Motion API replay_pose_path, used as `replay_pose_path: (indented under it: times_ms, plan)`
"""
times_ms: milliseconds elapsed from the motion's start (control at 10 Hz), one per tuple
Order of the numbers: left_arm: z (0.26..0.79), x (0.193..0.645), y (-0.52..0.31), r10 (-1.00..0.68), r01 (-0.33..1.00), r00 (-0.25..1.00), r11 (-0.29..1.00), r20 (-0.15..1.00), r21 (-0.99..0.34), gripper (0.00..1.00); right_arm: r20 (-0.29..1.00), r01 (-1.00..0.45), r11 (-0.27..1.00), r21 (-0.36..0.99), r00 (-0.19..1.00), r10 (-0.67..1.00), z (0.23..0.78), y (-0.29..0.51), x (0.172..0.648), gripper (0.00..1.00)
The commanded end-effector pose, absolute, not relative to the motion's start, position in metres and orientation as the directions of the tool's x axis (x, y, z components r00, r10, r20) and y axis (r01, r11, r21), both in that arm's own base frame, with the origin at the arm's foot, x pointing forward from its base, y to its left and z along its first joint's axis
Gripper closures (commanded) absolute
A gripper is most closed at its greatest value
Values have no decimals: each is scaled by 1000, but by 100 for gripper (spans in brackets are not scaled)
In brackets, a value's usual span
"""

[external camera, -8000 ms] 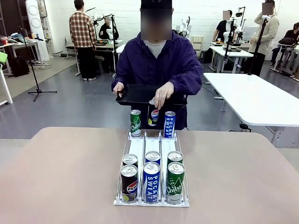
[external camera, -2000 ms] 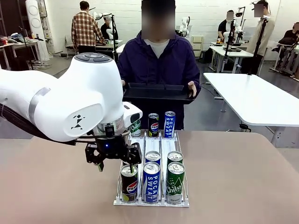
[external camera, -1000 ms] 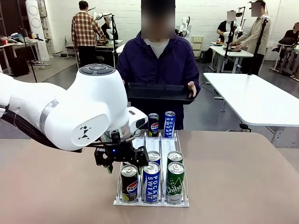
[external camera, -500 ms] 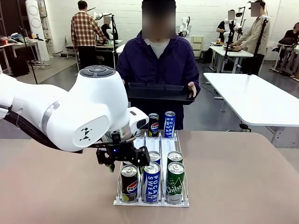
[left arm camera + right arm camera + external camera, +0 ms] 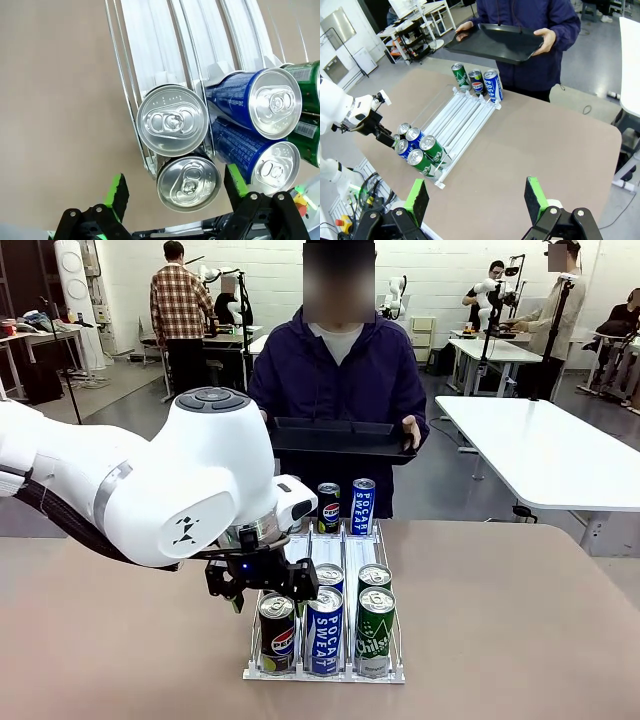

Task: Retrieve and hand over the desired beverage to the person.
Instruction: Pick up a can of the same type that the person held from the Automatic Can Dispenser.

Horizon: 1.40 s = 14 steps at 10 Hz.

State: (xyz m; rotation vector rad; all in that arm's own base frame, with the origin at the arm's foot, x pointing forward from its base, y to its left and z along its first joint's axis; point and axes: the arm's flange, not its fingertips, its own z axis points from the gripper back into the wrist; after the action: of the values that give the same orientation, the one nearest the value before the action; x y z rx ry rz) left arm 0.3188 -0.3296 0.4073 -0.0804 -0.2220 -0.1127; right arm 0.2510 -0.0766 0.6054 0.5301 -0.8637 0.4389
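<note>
Two green pads (image 5: 117, 192) of the left gripper (image 5: 176, 189) stand wide apart, nothing held, over the black cola can (image 5: 277, 632) at the 7 o'clock corner of the rack (image 5: 352, 548). You are at the approach step: next, lower, close, then carry toward the person (image 5: 340, 370) at 12 o'clock.

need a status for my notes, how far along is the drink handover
Done: the left gripper hangs open over the front Pepsi can. In hand: nothing gripped. Left: grasp, lift, deliver to the person holding the black tray.
</note>
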Motion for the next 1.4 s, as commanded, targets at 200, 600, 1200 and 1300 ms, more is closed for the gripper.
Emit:
replay_pose_path:
  times_ms: [200, 600, 1200, 1300]
  plan:
    - [399, 327, -333, -66, 83, 967, 995, 248, -58, 0, 806, -576, 771, 270, 574, 147, 604, -77, 252, 0]
    - [399, 326, -331, -76, 100, 959, 992, 275, -76, 100, 806, -576, 771, 270, 574, 147, 604, -77, 252, 0]
    - [414, 324, -331, -110, 137, 964, 986, 242, -99, 100, 806, -576, 771, 270, 574, 147, 604, -77, 252, 0]
    - [437, 321, -334, -118, 139, 965, 987, 235, -75, 100, 806, -576, 771, 270, 574, 147, 604, -77, 252, 0]
